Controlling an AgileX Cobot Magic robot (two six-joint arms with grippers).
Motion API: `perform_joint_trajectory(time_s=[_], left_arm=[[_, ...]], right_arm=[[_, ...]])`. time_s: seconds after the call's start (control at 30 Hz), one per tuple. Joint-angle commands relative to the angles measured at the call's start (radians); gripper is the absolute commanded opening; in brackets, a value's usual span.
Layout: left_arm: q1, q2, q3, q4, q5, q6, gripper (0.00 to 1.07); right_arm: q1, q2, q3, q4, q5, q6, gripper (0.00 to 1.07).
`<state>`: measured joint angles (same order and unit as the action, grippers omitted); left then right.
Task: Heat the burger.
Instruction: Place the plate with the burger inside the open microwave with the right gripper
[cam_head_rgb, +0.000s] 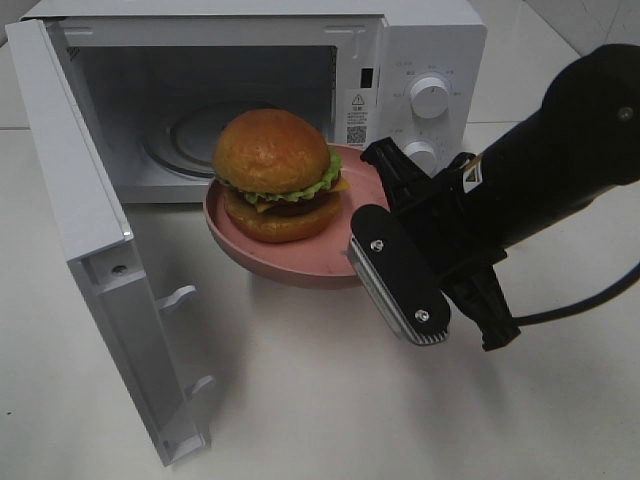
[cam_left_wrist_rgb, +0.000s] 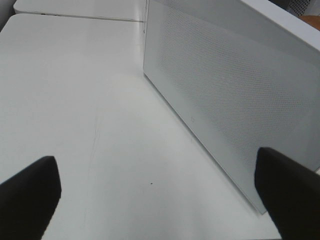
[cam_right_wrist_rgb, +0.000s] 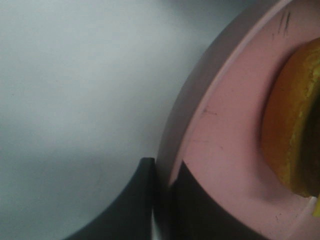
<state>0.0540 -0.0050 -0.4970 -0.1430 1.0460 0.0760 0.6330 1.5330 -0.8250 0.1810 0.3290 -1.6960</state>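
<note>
The burger (cam_head_rgb: 275, 175), with a golden domed bun, a lettuce edge and a dark patty, sits on a pink plate (cam_head_rgb: 300, 265). My right gripper (cam_head_rgb: 365, 205) is shut on the plate's right rim and holds it well above the table, in front of the open microwave (cam_head_rgb: 250, 95). In the right wrist view the fingers (cam_right_wrist_rgb: 145, 195) pinch the plate's rim (cam_right_wrist_rgb: 220, 150), with the burger's bun (cam_right_wrist_rgb: 287, 125) beyond. My left gripper (cam_left_wrist_rgb: 160, 200) is open and empty over the table, beside the outer face of the microwave door (cam_left_wrist_rgb: 230, 100). It is out of the exterior high view.
The microwave door (cam_head_rgb: 90, 230) stands swung open to the left, its edge reaching toward the table's front. The glass turntable (cam_head_rgb: 185, 135) shows inside the cavity. The control knobs (cam_head_rgb: 430, 97) are on the right. The white table (cam_head_rgb: 330, 400) lies in front.
</note>
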Motion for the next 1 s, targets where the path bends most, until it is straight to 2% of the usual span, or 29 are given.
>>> perform_joint_trajectory(time_s=[0.03, 0.23, 0.37, 0.77, 0.83, 1.0], left_arm=[[0.002, -0.02, 0.003, -0.002, -0.01, 0.0, 0.98], [0.002, -0.02, 0.003, -0.002, -0.01, 0.0, 0.98], [0.002, -0.02, 0.003, -0.002, -0.01, 0.0, 0.98], [0.002, -0.02, 0.003, -0.002, -0.01, 0.0, 0.98], [0.002, -0.02, 0.003, -0.002, -0.01, 0.0, 0.98], [0.002, -0.02, 0.003, -0.002, -0.01, 0.0, 0.98]], right_arm=[[0.0, 0.002, -0.04, 0.013, -0.056, 0.009, 0.0], [0.007, 0.034, -0.076, 0.009, -0.06, 0.011, 0.0], [0.038, 0.07, -0.115, -0.045, -0.063, 0.058, 0.0], [0.038, 0.172, -0.229, -0.056, -0.053, 0.085, 0.0], [0.038, 0.205, -0.274, -0.103, -0.053, 0.116, 0.0], [0.038, 0.235, -0.321, -0.128, -0.052, 0.157, 0.0]])
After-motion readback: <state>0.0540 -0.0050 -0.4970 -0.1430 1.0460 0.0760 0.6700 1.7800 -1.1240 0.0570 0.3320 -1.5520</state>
